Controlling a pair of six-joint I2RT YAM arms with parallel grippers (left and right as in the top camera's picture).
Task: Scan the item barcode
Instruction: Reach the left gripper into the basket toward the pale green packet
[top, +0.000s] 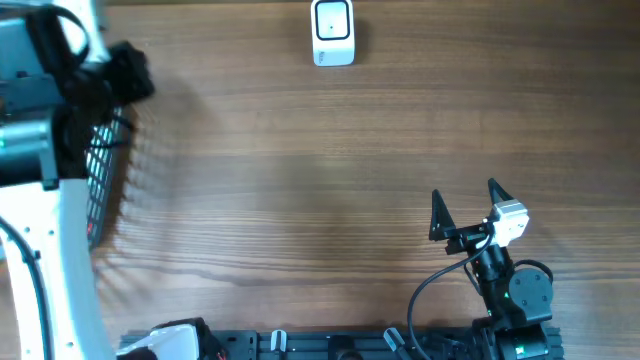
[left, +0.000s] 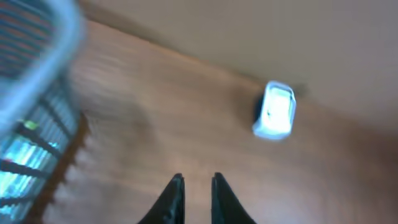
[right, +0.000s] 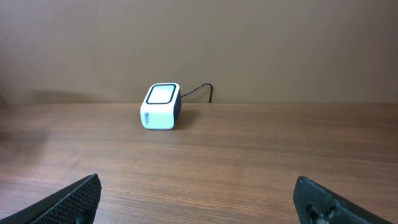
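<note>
Here, scanner (right: 161, 106) beyond wide-spread right hand (right: 196, 186).

The wooden table (top: 300, 200) is carrying two things. A white scanner (top: 333, 32) with a dark-framed window is sitting at the far edge, near the middle, close to the plain wall. A dark cable (right: 198, 92) is trailing from its back. A wire basket (top: 105, 170) is standing at the left edge, well apart from the scanner and partly hidden in the overhead view. The left wrist view is showing it blurred, so its contents are not readable. The wood grain is running left to right across the top.
</note>
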